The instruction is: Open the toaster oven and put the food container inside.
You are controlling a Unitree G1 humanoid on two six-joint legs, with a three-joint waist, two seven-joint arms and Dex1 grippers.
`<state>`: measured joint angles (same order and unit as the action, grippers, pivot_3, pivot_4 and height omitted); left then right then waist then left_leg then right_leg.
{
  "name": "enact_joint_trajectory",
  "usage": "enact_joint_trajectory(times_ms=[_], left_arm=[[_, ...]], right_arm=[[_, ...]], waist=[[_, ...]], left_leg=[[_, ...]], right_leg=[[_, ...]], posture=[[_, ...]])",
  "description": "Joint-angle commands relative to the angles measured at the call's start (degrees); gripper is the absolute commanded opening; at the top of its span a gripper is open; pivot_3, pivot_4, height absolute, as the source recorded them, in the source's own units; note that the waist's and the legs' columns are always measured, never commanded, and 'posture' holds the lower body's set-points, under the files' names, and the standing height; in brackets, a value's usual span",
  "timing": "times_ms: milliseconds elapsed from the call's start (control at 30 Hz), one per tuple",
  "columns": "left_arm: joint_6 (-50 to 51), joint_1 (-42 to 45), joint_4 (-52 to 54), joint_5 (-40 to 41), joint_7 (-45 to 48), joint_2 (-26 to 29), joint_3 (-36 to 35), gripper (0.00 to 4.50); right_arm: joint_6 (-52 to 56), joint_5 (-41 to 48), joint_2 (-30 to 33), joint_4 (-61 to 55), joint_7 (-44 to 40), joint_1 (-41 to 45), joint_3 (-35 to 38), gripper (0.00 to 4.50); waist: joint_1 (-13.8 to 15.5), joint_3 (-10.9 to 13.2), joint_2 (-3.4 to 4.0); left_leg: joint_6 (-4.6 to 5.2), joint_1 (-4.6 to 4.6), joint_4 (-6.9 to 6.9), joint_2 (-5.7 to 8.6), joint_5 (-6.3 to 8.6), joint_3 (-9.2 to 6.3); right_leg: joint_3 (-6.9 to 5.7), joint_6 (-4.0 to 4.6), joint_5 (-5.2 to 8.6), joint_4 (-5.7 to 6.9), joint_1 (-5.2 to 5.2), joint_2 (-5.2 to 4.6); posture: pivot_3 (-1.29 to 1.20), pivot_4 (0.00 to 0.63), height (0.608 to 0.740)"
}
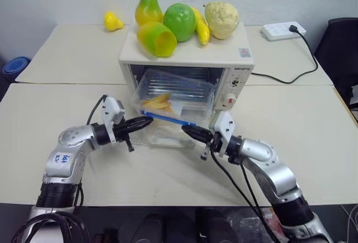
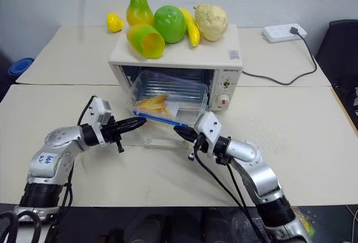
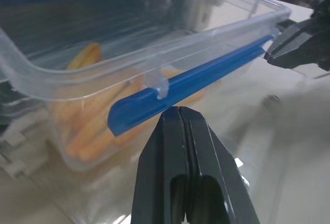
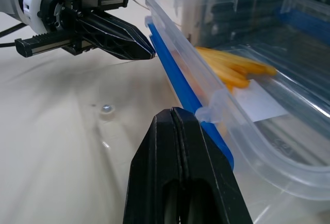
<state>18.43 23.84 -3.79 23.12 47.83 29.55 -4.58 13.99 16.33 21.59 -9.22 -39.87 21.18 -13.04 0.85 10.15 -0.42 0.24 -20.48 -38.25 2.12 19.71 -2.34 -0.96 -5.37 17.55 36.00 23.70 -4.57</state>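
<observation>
The cream-white toaster oven [image 1: 239, 73] stands at mid-table with its glass door [image 1: 163, 138] dropped flat onto the table. The clear food container [image 1: 174, 99], holding yellow-orange sticks, lies tilted in the oven's mouth. Its near end sticks out over the door. A blue edge strip [image 1: 168, 119] runs along that near rim. My left gripper [image 1: 149, 121] is shut, its tip at the strip's left end [image 3: 191, 82]. My right gripper [image 1: 185, 128] is also shut, its tip at the strip's right end [image 4: 178, 87]. Neither gripper clasps anything.
Toy fruit sits on the oven's roof: a pear [image 1: 147, 7], a green apple [image 1: 179, 22], a banana [image 1: 201, 26], a yellow cup [image 1: 157, 39] and a pale cauliflower [image 1: 222, 19]. A small yellow fruit [image 1: 113, 21] and a power strip [image 1: 283, 30] with its black cable lie behind.
</observation>
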Motion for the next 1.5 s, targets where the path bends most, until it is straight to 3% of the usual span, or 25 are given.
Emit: enact_joint_trajectory(times_ms=[33, 233, 433, 533, 633, 800, 967, 1267, 1500], left_arm=[[-3.16, 5.32, -5.05, -1.44, -6.37, -5.03, -1.07, 0.00], [-6.99, 8.66, -10.47, -4.96, -8.92, -8.85, 0.70, 0.00], [-6.19, 6.71, -7.95, -3.36, -6.65, -7.17, -0.69, 0.00], [-2.01, 1.22, -1.71, 1.62, 2.00, 0.08, -3.23, 0.57], [-0.44, -4.33, 2.76, 6.42, 9.32, 8.04, -7.98, 1.44], [-0.93, -11.59, 2.17, 10.46, 23.95, 19.45, -13.84, 3.01], [-2.61, -14.89, 0.29, 11.33, 29.31, 21.60, -16.01, 4.47], [2.75, -17.74, 8.98, 17.69, 22.42, 16.69, -19.34, 4.47], [6.68, -20.01, 16.33, 22.48, 12.10, 13.02, -25.10, 4.47]], right_arm=[[-4.96, -3.83, -3.11, 9.47, 4.93, 8.69, 3.43, 0.02], [-8.87, -7.48, -7.75, 17.20, 8.88, 13.95, 3.81, 0.02], [-4.02, -2.23, -7.88, 9.08, 4.85, 9.31, 4.43, 0.02], [-0.21, 2.87, -1.41, -1.43, -1.14, 0.71, 6.82, 0.00], [-0.56, 6.29, 5.96, -4.65, -6.12, -6.50, 12.30, 0.00], [-10.22, 3.04, 16.29, 4.00, -15.64, -13.32, 16.34, 0.00], [-17.06, 0.84, 16.44, 15.08, -20.71, -11.70, 14.17, 0.00], [-22.34, 0.42, 5.09, 22.40, -21.71, -3.06, 9.18, 0.00], [-11.71, 13.15, 0.12, 12.11, -16.27, -0.59, 16.05, 0.00]], waist=[[-0.26, 0.00, -0.01], [-1.20, -0.02, -0.02], [-1.16, -0.02, -0.02], [-1.22, -0.03, -0.01], [-1.23, 0.00, 0.01], [-1.03, 0.02, 0.04], [-1.06, 0.04, 0.08], [-1.62, 0.04, 0.08], [-1.43, 0.06, 0.12]], left_leg=[[0.04, -0.08, -0.14, 0.07, -0.02, 0.00], [-0.02, -0.12, -0.06, 0.00, -0.04, -0.08], [-0.02, -0.15, -0.08, 0.01, -0.04, -0.09], [-0.02, -0.19, -0.01, -0.02, -0.03, -0.12], [-0.02, -0.19, 0.10, -0.02, 0.00, -0.19], [0.02, 0.15, 0.08, -0.01, 0.01, -0.15], [0.05, 0.25, 0.17, -0.02, 0.02, -0.14], [0.00, 0.15, 0.14, -0.09, 0.02, -0.13], [-0.02, 0.10, 0.14, -0.09, 0.03, -0.15]], right_leg=[[-0.05, -0.04, -0.02, -0.02, 0.02, -0.02], [-0.09, -0.05, -0.03, 0.11, 0.05, 0.00], [-0.10, -0.06, -0.03, 0.09, 0.05, -0.02], [-0.08, -0.05, -0.03, 0.03, 0.07, -0.01], [-0.05, -0.05, -0.03, -0.07, 0.07, -0.01], [0.00, -0.02, -0.01, -0.25, -0.26, -0.07], [0.05, 0.04, 0.02, -0.17, -0.27, -0.10], [0.04, 0.04, 0.02, -0.11, -0.12, -0.05], [0.04, 0.04, 0.02, -0.11, -0.11, -0.05]], posture=[[0.00, 0.150, 0.740], [0.00, 0.150, 0.740], [0.00, 0.150, 0.740], [0.00, 0.150, 0.740], [0.00, 0.150, 0.740], [0.00, 0.150, 0.740], [0.00, 0.150, 0.740], [0.00, 0.150, 0.740], [0.00, 0.150, 0.740]])
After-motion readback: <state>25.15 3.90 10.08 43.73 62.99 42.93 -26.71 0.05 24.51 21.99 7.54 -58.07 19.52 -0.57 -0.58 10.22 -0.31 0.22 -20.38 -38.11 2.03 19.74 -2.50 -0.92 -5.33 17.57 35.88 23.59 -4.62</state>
